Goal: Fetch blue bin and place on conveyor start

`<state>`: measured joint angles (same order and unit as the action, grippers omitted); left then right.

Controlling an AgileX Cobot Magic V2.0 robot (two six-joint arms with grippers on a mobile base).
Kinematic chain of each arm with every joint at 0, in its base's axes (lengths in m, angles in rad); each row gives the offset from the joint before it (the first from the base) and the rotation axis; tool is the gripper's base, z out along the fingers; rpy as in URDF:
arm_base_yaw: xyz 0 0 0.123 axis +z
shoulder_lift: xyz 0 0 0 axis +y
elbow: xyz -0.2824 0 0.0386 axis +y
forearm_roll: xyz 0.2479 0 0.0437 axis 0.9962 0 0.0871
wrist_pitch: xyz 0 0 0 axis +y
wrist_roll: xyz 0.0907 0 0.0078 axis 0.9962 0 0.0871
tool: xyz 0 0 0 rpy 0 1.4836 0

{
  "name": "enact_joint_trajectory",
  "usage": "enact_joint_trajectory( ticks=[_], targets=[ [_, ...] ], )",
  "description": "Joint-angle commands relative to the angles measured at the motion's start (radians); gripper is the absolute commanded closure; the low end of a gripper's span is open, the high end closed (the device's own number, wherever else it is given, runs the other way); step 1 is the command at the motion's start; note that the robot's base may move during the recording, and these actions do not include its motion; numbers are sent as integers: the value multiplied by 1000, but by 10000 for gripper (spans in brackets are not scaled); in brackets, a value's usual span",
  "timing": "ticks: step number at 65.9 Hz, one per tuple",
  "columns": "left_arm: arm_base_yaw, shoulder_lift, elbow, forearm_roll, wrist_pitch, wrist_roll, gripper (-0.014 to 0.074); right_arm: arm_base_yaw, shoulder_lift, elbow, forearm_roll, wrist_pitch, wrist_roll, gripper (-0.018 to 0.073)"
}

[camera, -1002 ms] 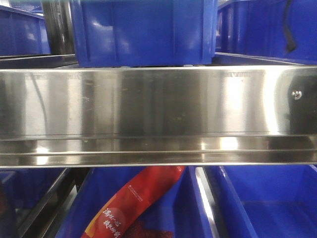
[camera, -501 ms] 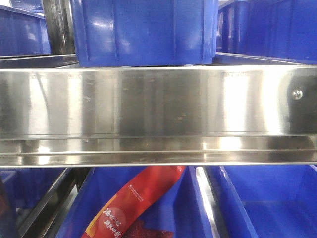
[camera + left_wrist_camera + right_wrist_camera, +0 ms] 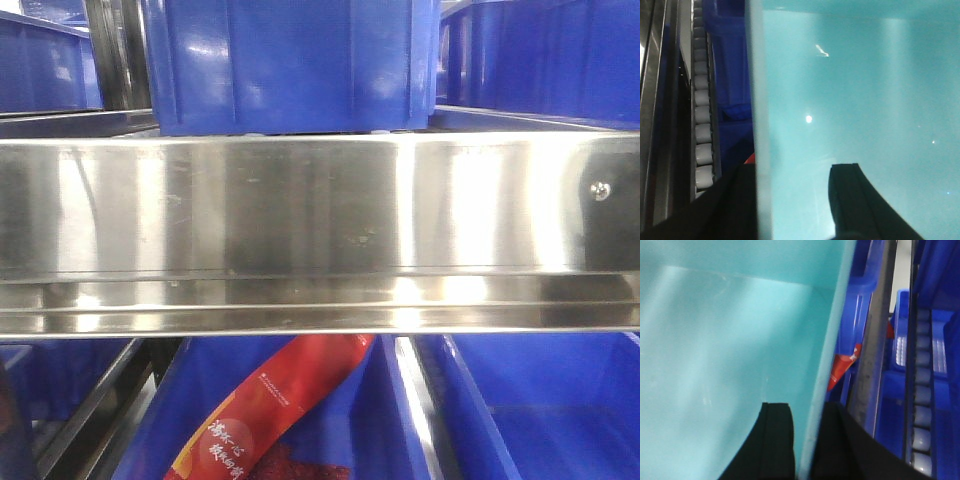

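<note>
Next to the roller rail (image 3: 704, 125), L gripper (image 3: 792, 172) & R gripper (image 3: 804, 410) each clamp a wall of the blue bin (image 3: 865, 75) btwn them; move both arms evenly, hold it level.

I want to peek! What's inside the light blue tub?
The tub looks bare inside, except one finger each from the left claw and right claw. Whatever lies under them is hidden.

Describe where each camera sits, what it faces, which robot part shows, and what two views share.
Front: faces the steel shelf rail, with dark blue bins above and below; no robot part shows.
Left wrist: behind the left gripper, astride a wall of the blue bin.
Right wrist: behind the right gripper, astride its rim.
Shared: both wrist views show that bin.
</note>
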<state>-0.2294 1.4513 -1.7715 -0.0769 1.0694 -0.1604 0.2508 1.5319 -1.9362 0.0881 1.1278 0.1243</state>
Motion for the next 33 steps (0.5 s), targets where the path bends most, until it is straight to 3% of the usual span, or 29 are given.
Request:
enact_joint_trajectory(
  ticks=[1, 33],
  targets=[
    [7, -21, -8, 37, 12, 45, 708, -17, -17, -8, -88, -75, -35, 712],
    [7, -21, -8, 37, 12, 45, 708, -17, -17, -8, -88, -81, -35, 712]
  ],
)
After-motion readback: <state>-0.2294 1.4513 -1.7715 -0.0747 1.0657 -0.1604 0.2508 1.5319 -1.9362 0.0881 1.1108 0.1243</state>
